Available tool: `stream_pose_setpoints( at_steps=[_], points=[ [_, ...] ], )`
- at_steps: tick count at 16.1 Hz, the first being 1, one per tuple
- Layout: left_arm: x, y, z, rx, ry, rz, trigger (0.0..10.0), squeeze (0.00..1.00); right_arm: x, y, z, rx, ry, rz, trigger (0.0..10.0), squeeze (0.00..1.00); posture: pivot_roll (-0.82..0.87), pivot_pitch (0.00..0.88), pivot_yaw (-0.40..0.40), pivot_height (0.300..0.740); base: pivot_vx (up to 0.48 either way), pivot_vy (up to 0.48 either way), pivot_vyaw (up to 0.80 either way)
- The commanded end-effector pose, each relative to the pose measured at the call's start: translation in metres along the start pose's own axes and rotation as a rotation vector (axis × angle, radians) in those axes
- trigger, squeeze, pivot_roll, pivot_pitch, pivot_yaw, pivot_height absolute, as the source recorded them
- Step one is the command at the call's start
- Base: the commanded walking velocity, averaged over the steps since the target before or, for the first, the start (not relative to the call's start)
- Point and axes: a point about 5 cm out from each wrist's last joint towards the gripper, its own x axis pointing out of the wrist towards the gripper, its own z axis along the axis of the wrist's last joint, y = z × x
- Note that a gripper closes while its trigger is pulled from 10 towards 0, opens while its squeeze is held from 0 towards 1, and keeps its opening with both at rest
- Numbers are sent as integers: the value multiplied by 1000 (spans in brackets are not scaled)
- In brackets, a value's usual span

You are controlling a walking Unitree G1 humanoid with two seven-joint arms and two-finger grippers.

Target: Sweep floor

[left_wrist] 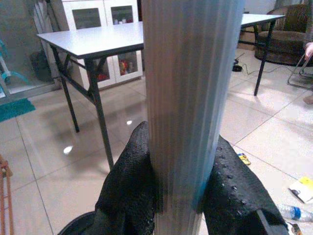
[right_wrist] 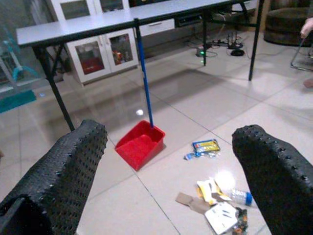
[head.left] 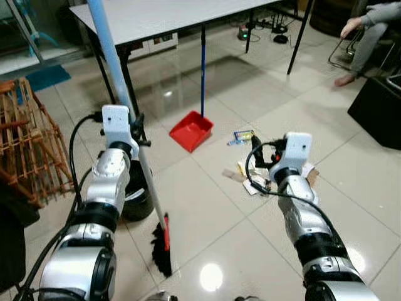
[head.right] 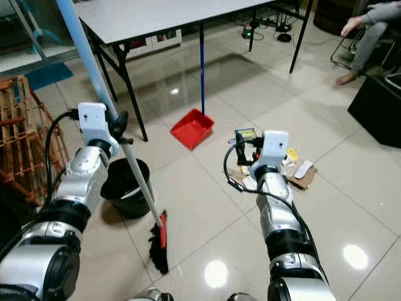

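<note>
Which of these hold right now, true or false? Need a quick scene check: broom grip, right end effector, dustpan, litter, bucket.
1. The left end effector is shut on the broom handle. True.
2. The right end effector holds the dustpan. False: it is open and holds nothing.
3. The red dustpan sits on the floor near the table. True.
4. The litter is already in the dustpan. False: it lies on the tiles beside it.
5. A black bucket stands by the broom. True.
</note>
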Motion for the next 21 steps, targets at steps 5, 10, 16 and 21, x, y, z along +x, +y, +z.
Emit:
stream_pose_setpoints(
  at_steps=[5,10,16,21],
  points=[
    [-8,8,-17,57,36,11,10000,0,-4,-9,-17,-2,34,-44,10000,0,-36,24,22,740,0,0,0],
    [-8,-1,-19,46,30,-9,10000,0,-1,0,-15,1,13,-22,10000,0,-39,19,23,740,0,0,0],
    [-1,-32,-9,-50,-13,-53,10000,0,9,-3,7,55,-77,-71,10000,0,-46,9,39,740,0,0,0],
    [-5,-66,-19,-89,21,-127,10000,0,12,3,9,67,-76,-66,10000,0,-46,0,36,740,52,0,0]
  ],
)
